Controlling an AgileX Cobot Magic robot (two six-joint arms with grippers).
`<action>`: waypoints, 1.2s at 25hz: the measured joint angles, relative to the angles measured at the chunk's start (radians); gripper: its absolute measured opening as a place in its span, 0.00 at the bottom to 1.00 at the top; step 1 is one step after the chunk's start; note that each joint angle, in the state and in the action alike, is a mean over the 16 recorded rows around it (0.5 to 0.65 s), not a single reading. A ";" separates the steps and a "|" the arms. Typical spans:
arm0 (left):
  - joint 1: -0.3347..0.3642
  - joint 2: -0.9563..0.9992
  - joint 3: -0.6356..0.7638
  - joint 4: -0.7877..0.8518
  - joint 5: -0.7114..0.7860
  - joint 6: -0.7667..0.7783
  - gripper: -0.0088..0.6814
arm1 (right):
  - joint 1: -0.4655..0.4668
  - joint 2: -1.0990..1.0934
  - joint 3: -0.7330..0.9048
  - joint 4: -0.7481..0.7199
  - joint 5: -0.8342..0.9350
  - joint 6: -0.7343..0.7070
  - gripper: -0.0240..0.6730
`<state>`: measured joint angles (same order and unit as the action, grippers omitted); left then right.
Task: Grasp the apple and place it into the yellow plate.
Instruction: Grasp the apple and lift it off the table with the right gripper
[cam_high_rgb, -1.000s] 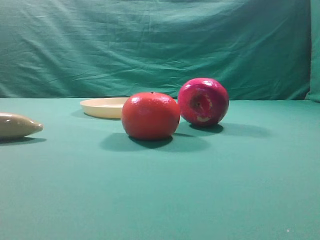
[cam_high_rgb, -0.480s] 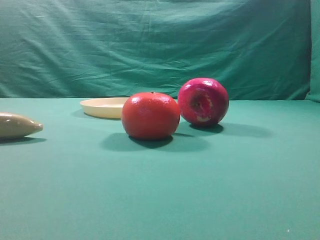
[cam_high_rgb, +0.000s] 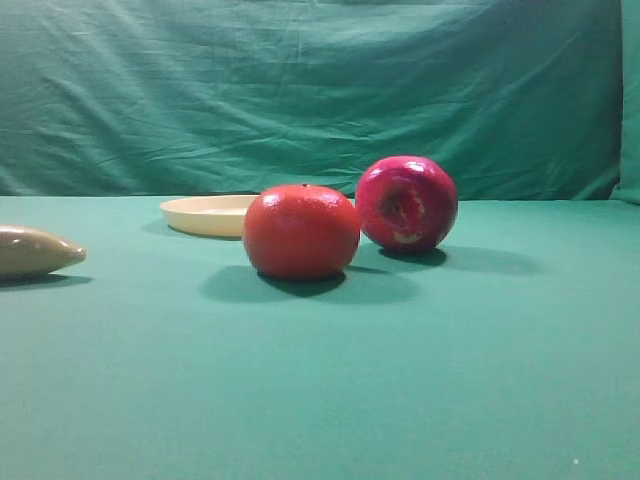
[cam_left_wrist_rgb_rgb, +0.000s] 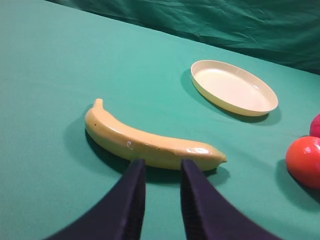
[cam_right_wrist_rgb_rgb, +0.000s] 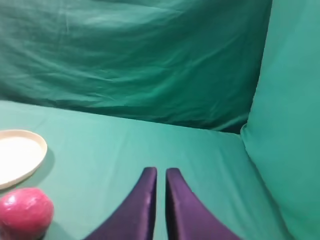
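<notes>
Green cloth (cam_high_rgb: 420, 380) spreads across the whole tabletop, and a wrinkled green backdrop (cam_high_rgb: 300, 90) hangs behind it. Front and centre in the high view sits a glossy red round fruit (cam_high_rgb: 301, 231), casting a soft shadow to its left. Out at the left edge lies a beige tapered banana (cam_high_rgb: 35, 250); the left wrist view shows it full length, curved and pale yellow, stem pointing up-left, lying flat on the cloth.

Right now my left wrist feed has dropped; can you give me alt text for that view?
A yellow banana lies on the green cloth just beyond the left gripper, whose dark fingers stand slightly apart and hold nothing. The empty yellow plate sits farther back right, with the red fruit and a sliver of the apple at the right edge.
</notes>
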<state>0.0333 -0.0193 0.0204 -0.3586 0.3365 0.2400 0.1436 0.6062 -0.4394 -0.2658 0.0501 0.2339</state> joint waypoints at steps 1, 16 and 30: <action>0.000 0.000 0.000 0.000 0.000 0.000 0.24 | 0.005 0.037 -0.021 -0.008 -0.001 -0.003 0.03; 0.000 0.000 0.000 0.000 0.000 0.000 0.24 | 0.256 0.522 -0.382 -0.064 0.343 -0.009 0.11; 0.000 0.000 0.000 0.000 0.000 0.000 0.24 | 0.349 0.980 -0.811 0.213 0.776 -0.139 0.32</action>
<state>0.0333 -0.0193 0.0204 -0.3586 0.3365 0.2400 0.4922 1.5866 -1.2505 -0.0525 0.8261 0.0945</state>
